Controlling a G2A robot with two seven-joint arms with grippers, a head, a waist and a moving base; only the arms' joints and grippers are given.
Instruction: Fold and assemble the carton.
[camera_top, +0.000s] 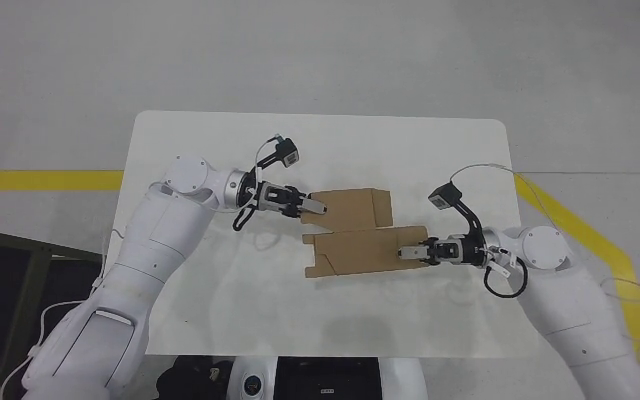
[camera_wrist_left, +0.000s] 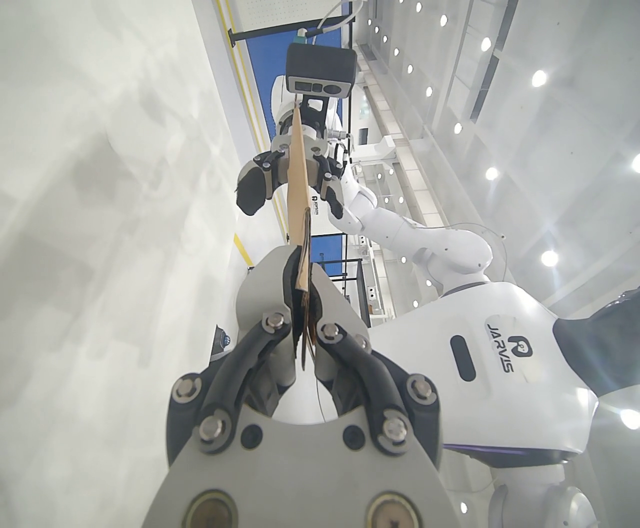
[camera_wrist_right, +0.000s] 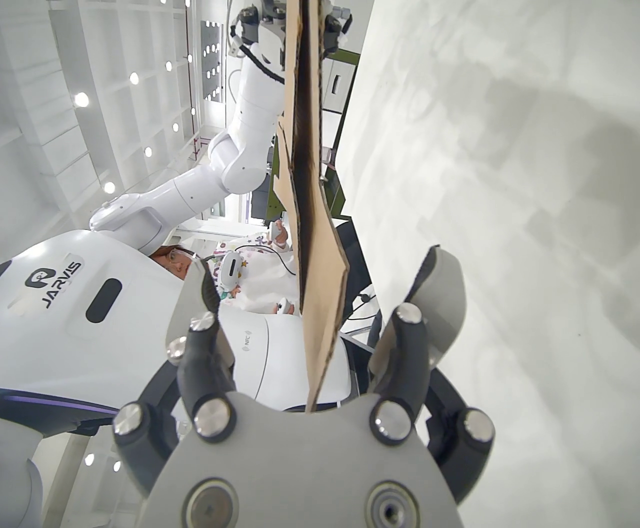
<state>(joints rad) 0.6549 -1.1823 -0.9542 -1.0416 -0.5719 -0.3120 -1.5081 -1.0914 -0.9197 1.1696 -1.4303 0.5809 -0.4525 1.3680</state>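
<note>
Nearest the robot, the right gripper (camera_wrist_right: 320, 267) stood spread wide astride the right end of the flattened carton (camera_top: 350, 232), both fingers clear of the board. The carton lay over the middle of the tabletop (camera_top: 200, 150), well away from every edge. Farther off, the left gripper (camera_wrist_left: 300, 277) was clenched on its left end, hiding that corner.

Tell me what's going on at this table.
A two-armed robot holds a flat brown cardboard carton over the white table. Its left gripper is shut on one end. The right gripper is open, with the carton's opposite edge between its jaws. The carton is flat, not yet assembled.
</note>
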